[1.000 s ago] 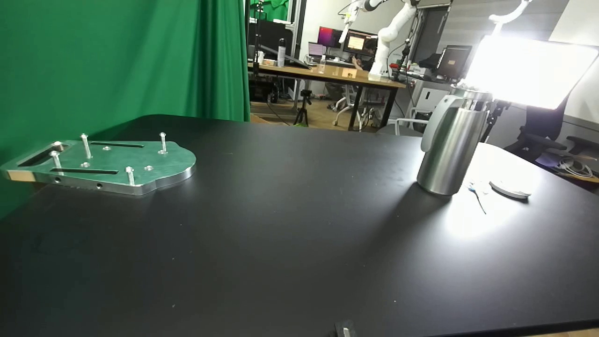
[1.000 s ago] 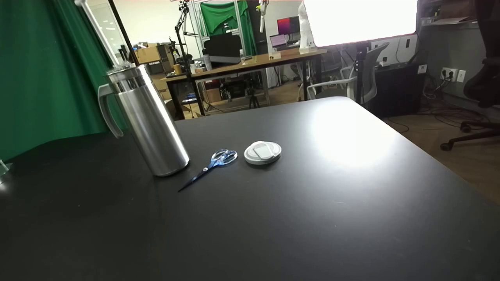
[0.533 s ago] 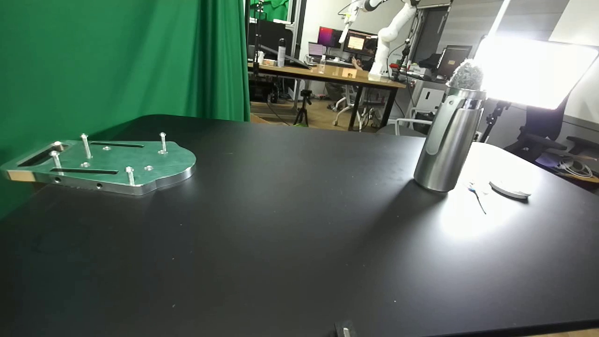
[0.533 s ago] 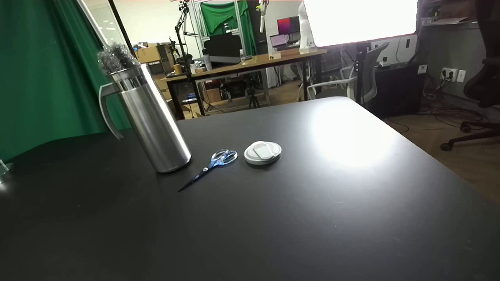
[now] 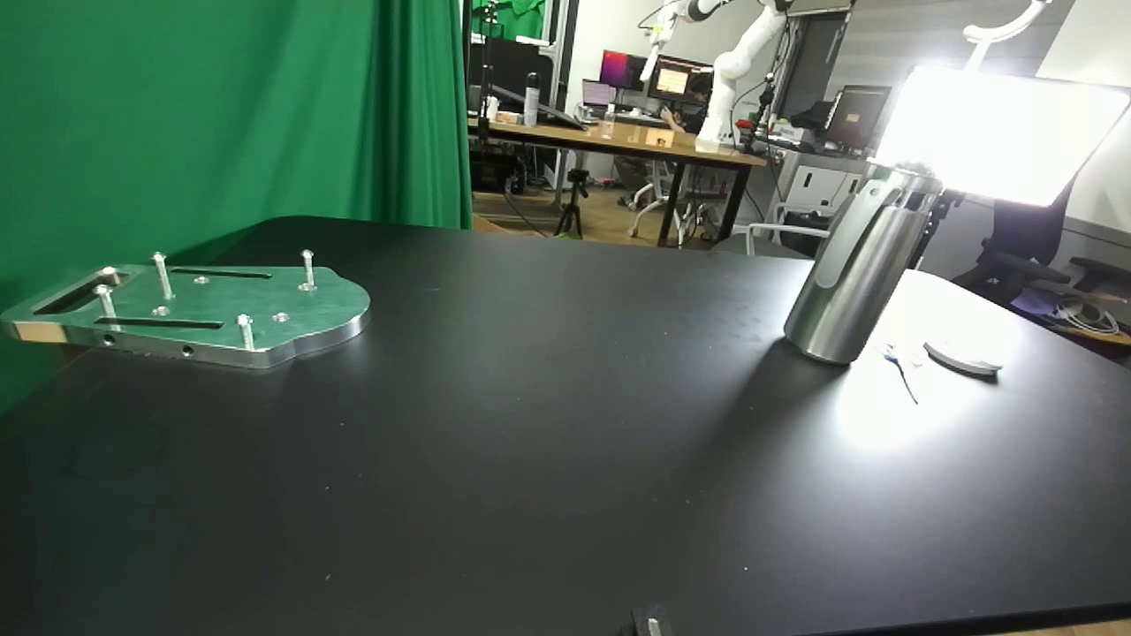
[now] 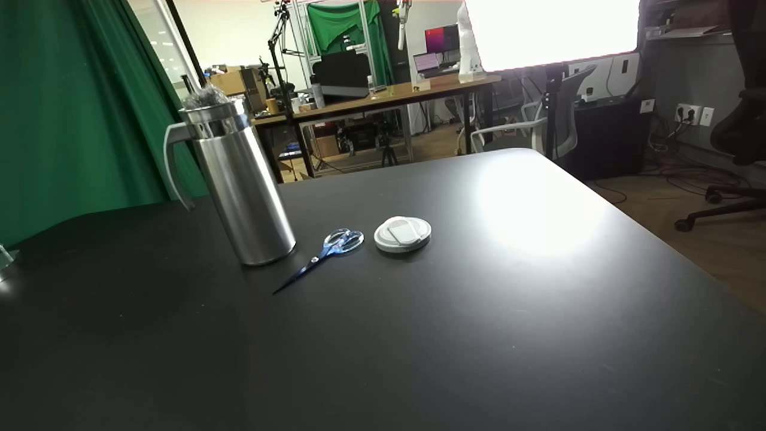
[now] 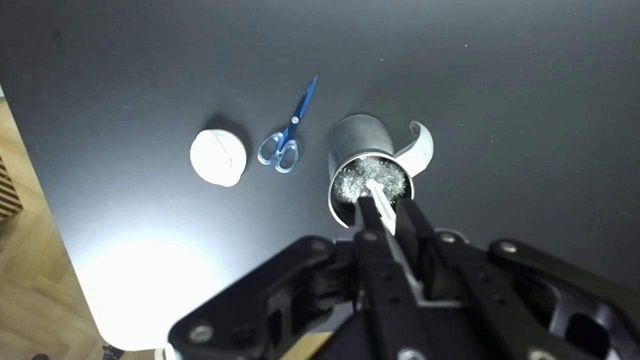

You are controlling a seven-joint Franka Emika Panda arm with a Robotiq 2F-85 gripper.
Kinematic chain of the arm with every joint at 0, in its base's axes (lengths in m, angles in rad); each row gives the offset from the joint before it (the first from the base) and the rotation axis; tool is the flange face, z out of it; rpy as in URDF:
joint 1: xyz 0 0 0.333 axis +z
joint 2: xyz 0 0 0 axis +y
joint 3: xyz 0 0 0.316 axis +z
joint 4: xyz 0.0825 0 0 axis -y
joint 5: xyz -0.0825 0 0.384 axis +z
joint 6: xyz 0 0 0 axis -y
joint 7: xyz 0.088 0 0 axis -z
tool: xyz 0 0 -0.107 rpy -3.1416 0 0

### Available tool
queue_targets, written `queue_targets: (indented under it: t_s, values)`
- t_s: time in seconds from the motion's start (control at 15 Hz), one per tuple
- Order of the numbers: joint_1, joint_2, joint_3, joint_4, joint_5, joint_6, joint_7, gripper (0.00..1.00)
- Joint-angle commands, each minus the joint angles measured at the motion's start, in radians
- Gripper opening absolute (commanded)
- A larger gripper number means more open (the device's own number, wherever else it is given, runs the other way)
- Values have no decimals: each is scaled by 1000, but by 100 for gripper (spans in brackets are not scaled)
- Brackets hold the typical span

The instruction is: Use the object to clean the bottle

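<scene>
Nearly closed jaws are gripping the brush handle (image 7: 382,201), presumably so bristles (image 7: 356,179) are scrubbing inside the bottle (image 6: 244,193).

Wrist view downward, exteriors across table (image 5: 530,459) (bottle (image 6: 244,191) shared)

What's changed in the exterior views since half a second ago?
The brush has sunk lower into the bottle, leaving only its topmost bristles showing. The bottle's top has swung toward picture right in both exterior views. Any change at the gripper can't be told. The scissors, white lid and metal plate stayed put.
</scene>
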Motion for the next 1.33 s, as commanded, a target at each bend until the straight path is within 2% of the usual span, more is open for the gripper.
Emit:
queue_targets:
  t_s: [0.0, 0.4, 1.27]
  values:
    - [-17, 60, -26, 43, 26, -14, 5, 4]
    - [-37, 153, -49, 69, 61, 5, -3, 4]
    - [-41, 303, -33, 72, 43, 95, 7, 4]
